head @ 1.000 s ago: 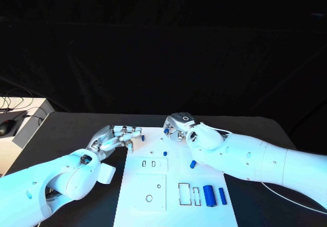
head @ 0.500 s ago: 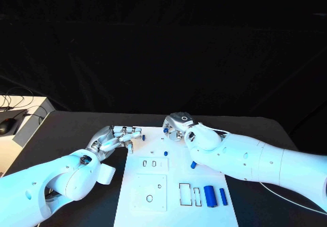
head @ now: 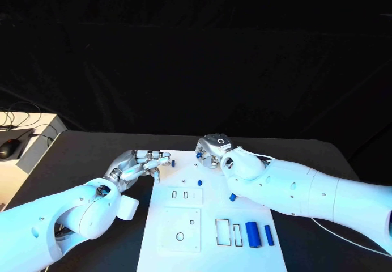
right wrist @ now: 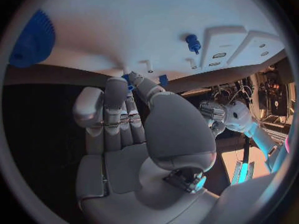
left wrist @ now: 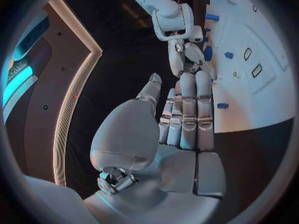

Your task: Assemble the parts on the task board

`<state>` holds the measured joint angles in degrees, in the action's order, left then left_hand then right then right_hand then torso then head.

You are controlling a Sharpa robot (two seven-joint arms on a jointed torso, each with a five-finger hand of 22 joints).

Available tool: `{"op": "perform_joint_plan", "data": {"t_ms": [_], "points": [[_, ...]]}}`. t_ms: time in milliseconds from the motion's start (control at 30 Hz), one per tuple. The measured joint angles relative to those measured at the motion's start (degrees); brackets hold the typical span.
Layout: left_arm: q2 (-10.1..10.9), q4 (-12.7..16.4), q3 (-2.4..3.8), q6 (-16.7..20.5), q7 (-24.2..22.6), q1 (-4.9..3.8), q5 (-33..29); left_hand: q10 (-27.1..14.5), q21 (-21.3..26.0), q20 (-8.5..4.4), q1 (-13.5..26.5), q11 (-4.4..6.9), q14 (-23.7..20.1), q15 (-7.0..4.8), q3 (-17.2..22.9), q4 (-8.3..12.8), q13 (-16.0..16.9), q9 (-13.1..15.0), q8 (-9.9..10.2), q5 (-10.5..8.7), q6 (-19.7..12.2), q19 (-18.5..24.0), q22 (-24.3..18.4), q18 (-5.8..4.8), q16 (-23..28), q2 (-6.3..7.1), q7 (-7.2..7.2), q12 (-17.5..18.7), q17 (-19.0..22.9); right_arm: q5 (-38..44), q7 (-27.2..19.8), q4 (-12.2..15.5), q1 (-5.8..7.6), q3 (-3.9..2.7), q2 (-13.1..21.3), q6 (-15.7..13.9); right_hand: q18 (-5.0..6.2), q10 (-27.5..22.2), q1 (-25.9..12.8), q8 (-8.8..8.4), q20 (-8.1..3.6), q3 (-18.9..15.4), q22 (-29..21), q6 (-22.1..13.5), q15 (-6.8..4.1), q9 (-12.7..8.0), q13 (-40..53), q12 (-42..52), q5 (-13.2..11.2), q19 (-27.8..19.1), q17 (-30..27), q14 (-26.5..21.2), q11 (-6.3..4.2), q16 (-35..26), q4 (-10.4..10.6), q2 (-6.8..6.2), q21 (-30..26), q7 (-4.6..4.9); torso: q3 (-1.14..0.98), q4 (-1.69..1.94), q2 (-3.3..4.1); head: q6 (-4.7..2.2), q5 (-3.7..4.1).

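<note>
Task board [head: 214, 195]: 2 blue cylinders [head: 251, 234] lie near its front corner.
Left hand [head: 139, 166]: fingers straight, together, holding nothing.
Right hand [head: 214, 148]: fingertips pinch a small blue part [right wrist: 128, 79].

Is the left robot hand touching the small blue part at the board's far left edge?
Cannot tell. In the head view the left robot hand has fingertips right beside the blue part; the left wrist view puts that part close to the fingers without showing contact or a gap.

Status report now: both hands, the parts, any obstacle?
Left hand open, fingers straight at the task board edge. Right hand at the board's far end, grip unclear. Blue parts lie loose. No obstacle seen.
</note>
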<state>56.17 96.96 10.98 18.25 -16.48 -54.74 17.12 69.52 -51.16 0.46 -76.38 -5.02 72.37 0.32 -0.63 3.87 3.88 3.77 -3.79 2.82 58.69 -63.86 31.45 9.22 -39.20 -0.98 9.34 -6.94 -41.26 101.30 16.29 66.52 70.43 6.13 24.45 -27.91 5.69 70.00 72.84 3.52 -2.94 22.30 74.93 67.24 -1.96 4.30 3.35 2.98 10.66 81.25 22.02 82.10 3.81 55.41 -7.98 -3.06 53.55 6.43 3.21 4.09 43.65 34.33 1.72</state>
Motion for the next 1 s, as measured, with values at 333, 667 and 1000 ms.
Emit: {"op": "perform_joint_plan", "data": {"t_ms": [333,667,1000], "points": [[0.0,0.0,0.0,0.0,0.1,0.0,0.0,0.0,0.0,0.02,0.0,0.0,0.0,0.0,0.0,0.0,0.0,0.0,0.0,0.0,0.0,0.0,0.0,-0.01,0.0,0.0,0.0,0.0,0.0,0.1,0.0,-0.6,-0.04,0.02,-0.4,0.1,0.0,-0.2,0.0,-0.12,0.0,0.0,0.0,0.0,0.0,-0.1,0.0,0.0,0.1,0.0,-0.1,0.0,0.2,0.0,0.0,0.0,-0.2,0.0,0.07,0.04,0.08,0.12,0.05],[-0.1,0.0,0.0,0.0,0.1,-0.01,0.0,0.0,0.0,0.09,0.0,0.0,0.0,0.0,0.0,0.0,0.0,0.0,0.0,0.0,0.0,0.1,0.0,0.0,0.0,0.0,-0.01,0.0,0.0,0.1,-0.2,-1.2,-0.07,0.04,-0.6,0.7,0.0,-0.5,-0.1,-0.23,0.0,0.2,0.0,-0.2,0.0,-0.1,0.0,0.0,0.1,0.0,-0.3,0.0,0.18,-0.8,0.2,-0.62,-1.9,0.14,0.11,0.07,0.16,0.35,-0.09],[-0.1,0.0,0.0,0.0,0.1,-0.01,0.0,0.0,0.0,0.09,0.0,0.0,0.0,0.0,0.0,0.0,0.0,0.0,0.0,0.0,0.1,0.1,0.0,0.0,0.0,0.0,-0.07,0.0,0.0,0.0,-0.6,-1.5,-0.05,0.07,-0.7,1.0,0.01,-4.1,-0.7,0.03,0.74,-1.3,0.0,-4.2,0.26,-0.4,0.1,0.5,-3.5,-0.7,-1.1,0.2,1.21,-2.8,1.3,-3.6,-7.6,1.26,0.16,0.04,0.2,0.43,-0.11]]}}
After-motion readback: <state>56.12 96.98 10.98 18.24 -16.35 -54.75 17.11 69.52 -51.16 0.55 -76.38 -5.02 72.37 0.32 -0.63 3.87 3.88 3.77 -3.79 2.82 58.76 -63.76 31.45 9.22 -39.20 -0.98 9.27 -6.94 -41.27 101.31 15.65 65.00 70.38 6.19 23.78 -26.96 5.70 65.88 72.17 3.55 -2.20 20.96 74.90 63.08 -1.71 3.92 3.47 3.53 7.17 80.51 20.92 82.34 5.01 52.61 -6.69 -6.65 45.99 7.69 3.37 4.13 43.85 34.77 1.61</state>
